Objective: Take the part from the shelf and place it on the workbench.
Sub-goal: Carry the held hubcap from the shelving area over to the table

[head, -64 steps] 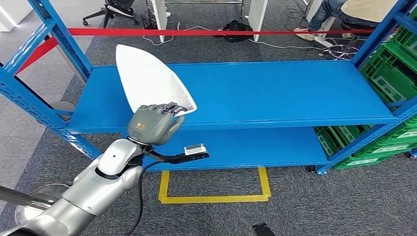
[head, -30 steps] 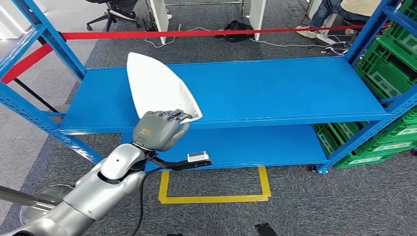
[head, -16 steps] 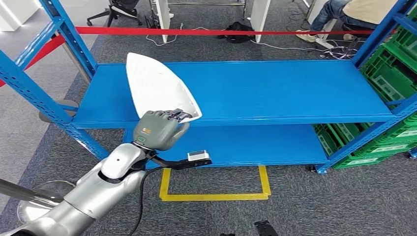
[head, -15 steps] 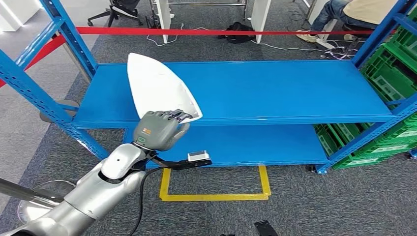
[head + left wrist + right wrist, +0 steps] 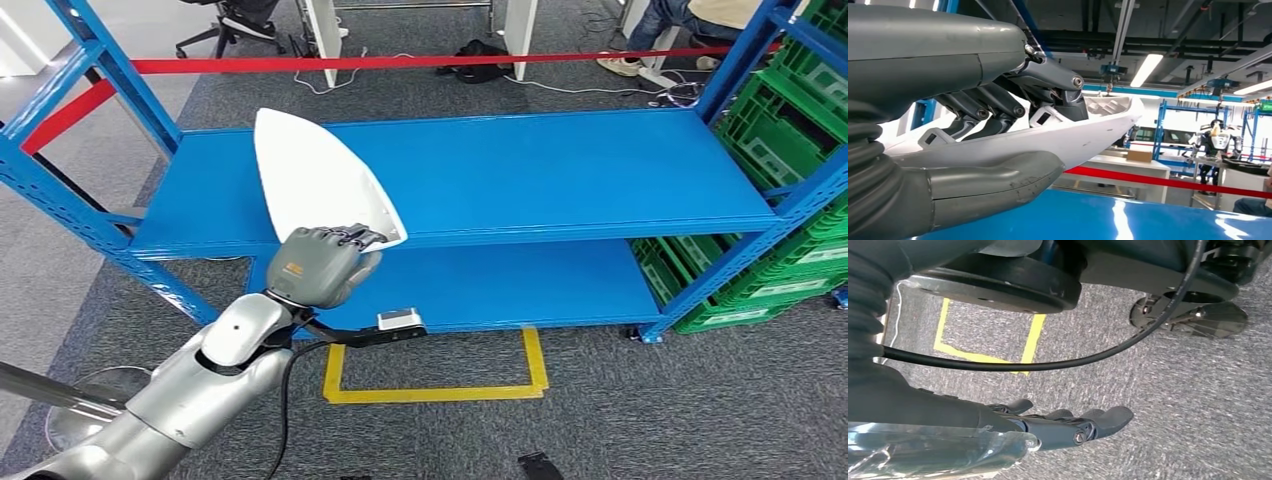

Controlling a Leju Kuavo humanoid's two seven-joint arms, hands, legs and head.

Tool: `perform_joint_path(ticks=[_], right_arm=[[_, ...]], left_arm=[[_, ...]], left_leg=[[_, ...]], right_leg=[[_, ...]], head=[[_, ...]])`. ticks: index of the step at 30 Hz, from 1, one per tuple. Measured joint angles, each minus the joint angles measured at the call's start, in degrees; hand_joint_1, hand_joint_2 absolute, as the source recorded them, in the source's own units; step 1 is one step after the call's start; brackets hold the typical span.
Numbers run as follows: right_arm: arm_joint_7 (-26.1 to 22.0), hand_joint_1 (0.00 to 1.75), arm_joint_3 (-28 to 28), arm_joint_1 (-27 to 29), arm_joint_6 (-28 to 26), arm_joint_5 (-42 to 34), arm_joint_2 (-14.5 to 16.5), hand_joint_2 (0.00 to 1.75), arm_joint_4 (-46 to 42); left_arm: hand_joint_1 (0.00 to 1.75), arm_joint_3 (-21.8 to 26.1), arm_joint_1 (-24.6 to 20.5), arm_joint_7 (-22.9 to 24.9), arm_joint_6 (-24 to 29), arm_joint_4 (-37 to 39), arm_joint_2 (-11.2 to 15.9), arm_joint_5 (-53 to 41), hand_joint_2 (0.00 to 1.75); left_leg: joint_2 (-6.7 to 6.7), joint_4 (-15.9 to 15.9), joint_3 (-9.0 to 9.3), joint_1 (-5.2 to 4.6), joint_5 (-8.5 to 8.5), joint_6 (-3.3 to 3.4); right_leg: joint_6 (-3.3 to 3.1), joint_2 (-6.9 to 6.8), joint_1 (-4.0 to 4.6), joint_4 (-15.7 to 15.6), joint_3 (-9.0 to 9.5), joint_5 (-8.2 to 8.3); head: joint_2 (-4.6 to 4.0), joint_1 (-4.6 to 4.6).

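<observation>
Where grey carpet spreads — blue shelf.

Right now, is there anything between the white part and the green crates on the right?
No: in the head view, bare blue shelf stretches from the white part to the green crates.

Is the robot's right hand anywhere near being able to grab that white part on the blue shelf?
Probably not as things stand. The right hand hangs down over the carpet, holding nothing, while the white part is up at the shelf, already gripped by the left hand.
</observation>
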Motion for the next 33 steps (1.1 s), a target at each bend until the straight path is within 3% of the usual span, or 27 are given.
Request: perform_joint_path(ticks=[2,4,8,10,12,13,14,15,17,19,22,24,25,27,28,29,30,31,33], right_arm=[[0.0,0.0,-0.01,-0.01,0.0,0.0,0.0,1.75,0.0],[0.0,0.0,-0.01,-0.05,-0.01,0.0,0.0,1.75,0.0],[0.02,0.0,-0.02,0.01,-0.03,-0.01,0.0,1.75,0.0],[0.01,0.0,-0.02,-0.03,-0.04,-0.02,0.0,1.75,0.0],[-0.02,0.0,-0.02,-0.24,-0.03,-0.03,0.0,1.75,0.0],[-0.03,0.0,-0.02,-0.38,-0.03,-0.04,0.0,1.75,0.0],[-0.02,0.0,-0.02,-0.49,-0.03,-0.04,0.0,1.75,0.0],[0.01,0.0,-0.02,-0.54,-0.02,-0.03,0.0,1.75,0.0],[0.1,0.0,-0.03,-0.44,-0.02,-0.02,-0.01,1.75,0.0],[0.14,0.0,-0.04,-0.4,0.0,-0.01,-0.01,1.75,0.0],[0.13,0.0,-0.06,-0.21,0.02,0.04,0.0,1.75,0.0],[0.13,0.0,-0.09,-0.05,0.02,0.08,0.0,1.75,0.0],[0.13,0.0,-0.1,-0.04,0.02,0.09,0.0,1.75,0.0],[0.15,0.0,-0.11,0.01,0.02,0.11,0.0,1.75,0.0],[0.17,0.0,-0.12,0.07,0.01,0.11,0.0,1.75,0.0],[0.21,0.0,-0.13,0.12,0.0,0.11,0.0,1.75,0.0],[0.25,0.0,-0.13,0.14,-0.01,0.11,0.0,1.75,0.0],[0.27,0.0,-0.13,0.14,-0.01,0.11,0.0,1.75,0.0],[0.28,0.0,-0.13,0.1,-0.01,0.13,0.0,1.75,0.0]], left_arm=[[1.75,0.0,-0.05,0.0,-0.01,0.0,0.05,0.01,1.75],[1.75,-0.01,-0.13,0.0,0.01,0.0,0.06,0.04,1.75],[1.75,-0.02,0.01,0.01,0.02,0.0,0.1,0.08,1.75],[1.75,-0.03,0.01,0.02,0.02,0.0,0.09,0.09,1.75],[1.75,-0.04,0.07,0.03,0.01,0.0,0.09,0.09,1.75],[1.75,-0.05,0.12,0.03,0.0,0.0,0.09,0.09,1.75],[1.75,-0.06,0.18,0.04,-0.01,0.0,0.09,0.09,1.75],[1.75,-0.07,0.23,0.04,0.0,0.0,0.09,0.09,1.75],[1.75,-0.07,0.28,0.07,0.02,0.0,0.1,0.09,1.75],[1.75,-0.03,0.28,0.13,0.05,0.0,0.15,0.09,1.75],[1.75,-0.03,0.45,0.23,0.17,0.0,0.22,0.08,1.75],[1.75,-0.02,0.51,0.29,0.27,0.0,0.29,0.07,1.75],[1.75,-0.01,0.53,0.34,0.31,0.0,0.34,0.07,1.75],[1.75,0.0,0.68,0.44,0.34,0.0,0.43,0.07,1.75],[1.75,0.0,0.84,0.46,0.34,0.0,0.5,0.07,1.75],[1.75,0.0,1.01,0.48,0.33,0.0,0.56,0.06,1.75],[1.75,0.0,1.13,0.49,0.33,0.0,0.63,0.05,1.75],[1.75,0.0,1.19,0.49,0.33,0.0,0.68,0.03,1.75],[1.75,0.01,1.13,0.5,0.36,-0.01,0.69,-0.01,1.75]], left_leg=[[0.02,-7.41,4.29,-0.01,3.3,0.21],[-0.06,-13.07,7.22,-0.06,4.64,0.65],[-0.16,-14.39,7.2,-0.17,5.1,2.29],[-0.07,-14.59,7.07,-0.04,5.52,2.98],[0.05,-14.58,6.76,-0.17,5.74,3.31],[0.1,-14.57,6.6,-0.26,5.85,3.42],[0.13,-14.55,6.47,-0.33,5.94,3.47],[0.1,-14.54,6.4,-0.37,6.03,3.47],[-0.03,-14.45,6.33,-0.41,6.19,3.27],[-0.13,-14.22,6.01,-0.63,6.42,2.77],[-0.11,-14.32,5.56,-0.67,6.95,1.74],[-0.07,-13.19,4.97,-0.55,5.78,1.09],[-0.05,-10.96,4.01,-0.49,4.17,0.77],[-0.03,-3.48,0.84,-0.39,0.0,0.22],[-0.02,-0.04,-0.59,-0.35,-1.43,0.07],[-0.02,1.74,-1.21,-0.33,-1.83,0.01],[-0.02,1.28,-0.7,-0.32,-1.13,0.03],[-0.01,-1.35,0.97,-0.3,0.43,0.1],[0.0,-9.23,5.65,-0.24,3.49,0.25]], right_leg=[[0.35,0.05,0.02,0.04,-0.12,0.2],[0.97,0.12,0.21,0.12,-0.46,0.45],[2.36,0.06,0.12,0.09,-1.11,0.6],[2.74,0.01,0.1,4.25,-2.91,-2.27],[2.93,-0.03,0.19,12.09,-6.0,-6.36],[2.93,-0.04,0.22,15.07,-7.05,-7.5],[2.88,-0.04,0.26,16.07,-7.13,-7.61],[2.75,-0.04,0.29,14.69,-6.01,-6.67],[2.41,-0.03,0.32,7.09,-1.49,-3.6],[1.96,0.04,0.4,1.01,1.77,-2.09],[0.98,0.2,0.56,-0.05,1.91,-1.7],[0.21,0.13,0.41,-0.27,1.76,-1.21],[-0.12,0.05,0.3,-0.4,1.65,-0.98],[-0.4,-0.06,0.29,-0.41,1.18,-0.66],[-0.4,-0.1,0.29,-0.41,0.92,-0.51],[-0.35,-0.12,0.29,-0.4,0.68,-0.33],[-0.27,-0.11,0.28,-0.4,0.49,-0.17],[-0.14,-0.09,0.25,-0.39,0.38,-0.03],[0.24,-0.03,0.36,-0.29,0.18,0.19]], head=[[0.0,-0.02],[0.0,-0.04],[0.0,0.1],[0.0,0.35],[0.0,0.58],[0.0,0.61],[0.0,0.62],[0.0,0.62],[0.0,0.63],[0.0,0.57],[0.0,0.52],[0.0,0.43],[0.0,0.31],[0.0,0.11],[0.0,0.1],[0.0,0.09],[0.0,0.08],[0.0,0.07],[0.0,-0.03]])
